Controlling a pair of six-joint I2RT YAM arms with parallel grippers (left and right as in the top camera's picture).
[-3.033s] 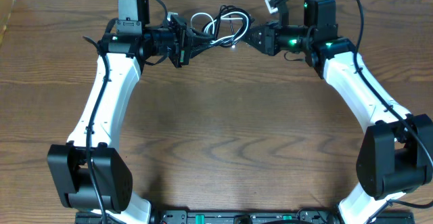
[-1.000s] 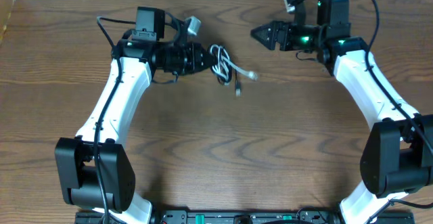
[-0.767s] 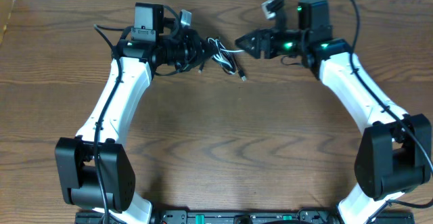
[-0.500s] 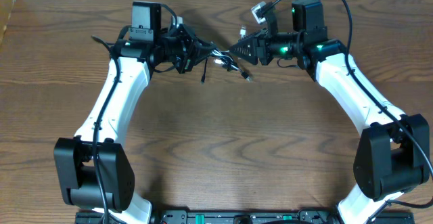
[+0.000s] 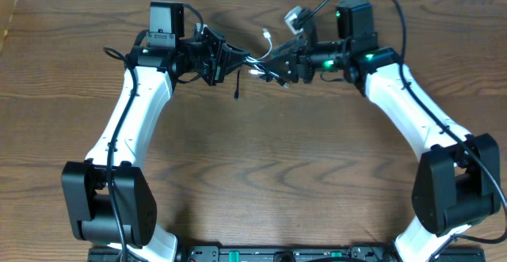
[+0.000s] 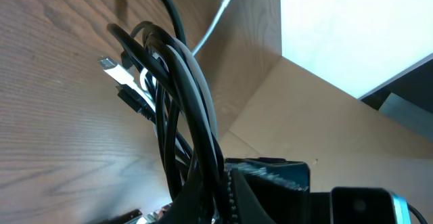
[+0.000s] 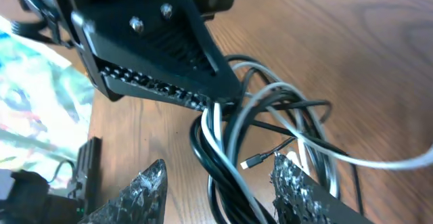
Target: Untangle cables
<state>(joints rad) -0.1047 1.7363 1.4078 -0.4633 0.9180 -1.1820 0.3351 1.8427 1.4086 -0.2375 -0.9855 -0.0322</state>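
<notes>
At the far edge of the table, the left gripper is clenched on the tangled cables (white among black). The right gripper straddles them with its tips apart; whether it pinches them is unclear.

The table is brown wood with visible grain and a matt finish. The black cables have smooth, slightly glossy plastic jackets, and the white cable is smooth too. One plug has a shiny metal tip. The left gripper is matt black plastic with ridged fingers. The right gripper has rough, glittering pads.
</notes>
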